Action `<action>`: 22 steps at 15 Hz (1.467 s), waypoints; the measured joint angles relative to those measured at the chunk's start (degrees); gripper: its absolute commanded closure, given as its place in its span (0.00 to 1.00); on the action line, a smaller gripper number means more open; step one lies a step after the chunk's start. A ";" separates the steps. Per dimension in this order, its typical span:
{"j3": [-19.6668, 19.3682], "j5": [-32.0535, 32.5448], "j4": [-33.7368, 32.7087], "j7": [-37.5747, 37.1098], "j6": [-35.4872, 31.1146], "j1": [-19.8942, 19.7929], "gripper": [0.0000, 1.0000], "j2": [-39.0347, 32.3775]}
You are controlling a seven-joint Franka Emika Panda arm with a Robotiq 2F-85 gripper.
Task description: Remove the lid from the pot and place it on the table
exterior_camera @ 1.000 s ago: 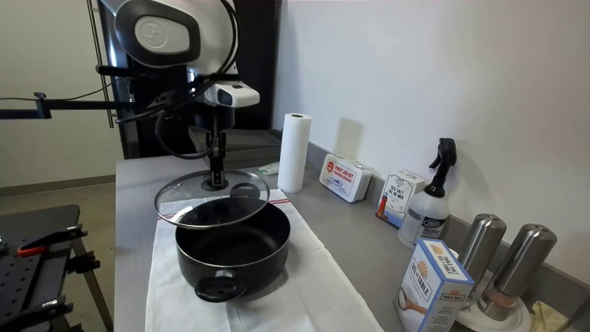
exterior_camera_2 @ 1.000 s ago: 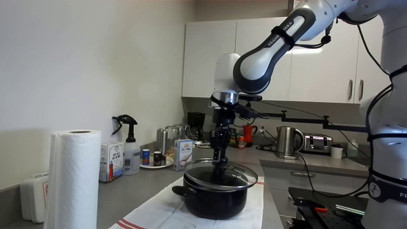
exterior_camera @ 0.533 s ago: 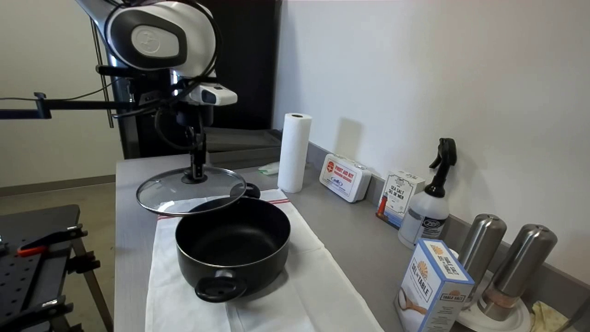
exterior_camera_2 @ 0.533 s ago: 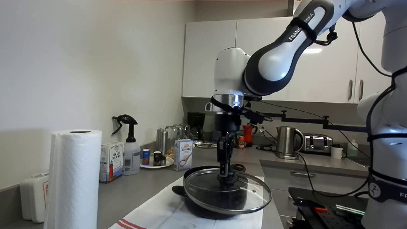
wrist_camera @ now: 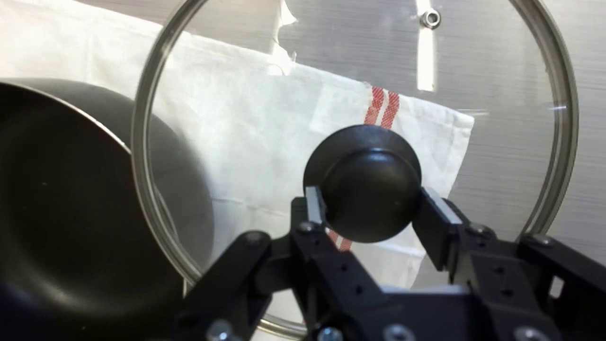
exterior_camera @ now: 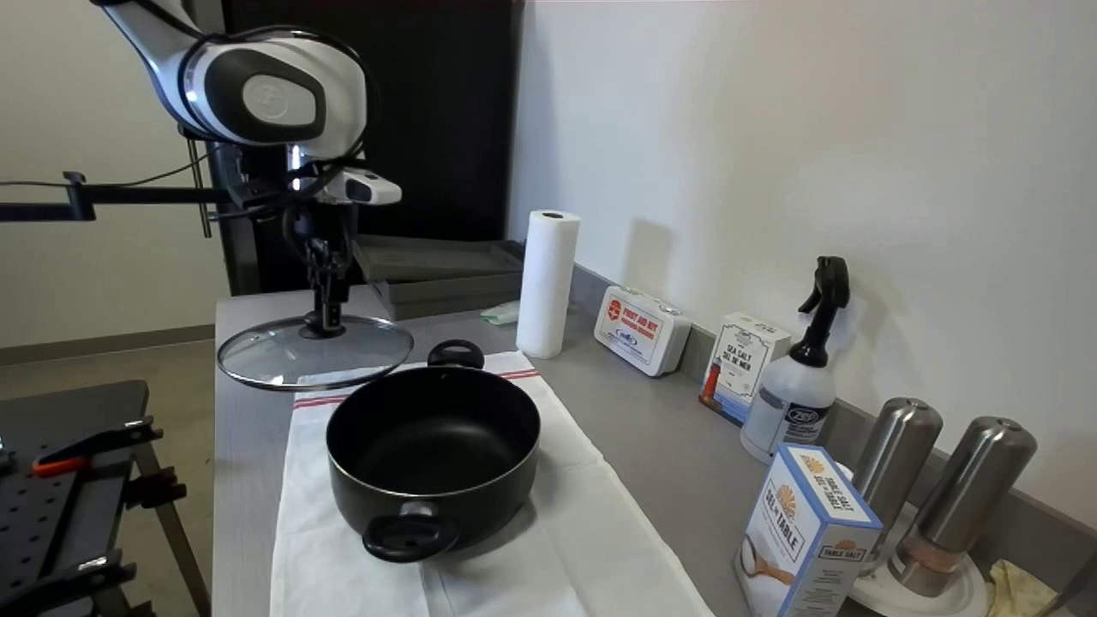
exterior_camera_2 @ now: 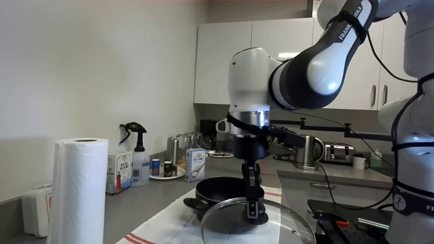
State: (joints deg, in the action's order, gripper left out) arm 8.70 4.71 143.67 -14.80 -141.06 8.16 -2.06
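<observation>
The glass lid (exterior_camera: 283, 353) hangs level in the air in my gripper (exterior_camera: 326, 322), beside the pot. The black pot (exterior_camera: 433, 467) stands uncovered and empty on a white cloth. In an exterior view the lid (exterior_camera_2: 230, 222) is in front of the pot (exterior_camera_2: 217, 189), with the gripper (exterior_camera_2: 253, 210) at its black knob. In the wrist view the gripper's fingers (wrist_camera: 374, 204) are shut on both sides of the knob, and the lid (wrist_camera: 371, 184) overlaps the edge of the pot (wrist_camera: 71, 199). The grey table (exterior_camera: 626, 437) shows below the lid's outer part.
The white cloth (exterior_camera: 548, 548) lies under the pot. A paper towel roll (exterior_camera: 547, 287), first aid kit (exterior_camera: 641, 332), salt boxes (exterior_camera: 744, 368), spray bottle (exterior_camera: 788, 403) and steel mills (exterior_camera: 968, 497) stand along the wall side. Grey trays (exterior_camera: 450, 274) lie at the table's end.
My gripper has carried the lid sideways off the pot, to the left in an exterior view, and somewhat lower. The pot's opening is now fully uncovered. The pot has not moved.
</observation>
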 measured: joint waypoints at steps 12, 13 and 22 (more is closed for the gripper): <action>0.73 1.23 -4.40 -0.33 -2.14 2.85 0.75 -8.02; 0.73 1.23 -4.94 -0.31 -2.93 2.85 0.75 -8.88; -0.53 1.22 -8.23 0.52 -9.37 2.85 0.75 -16.07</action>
State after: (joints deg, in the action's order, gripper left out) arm 8.17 5.93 135.44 -14.28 -150.42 11.01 -18.13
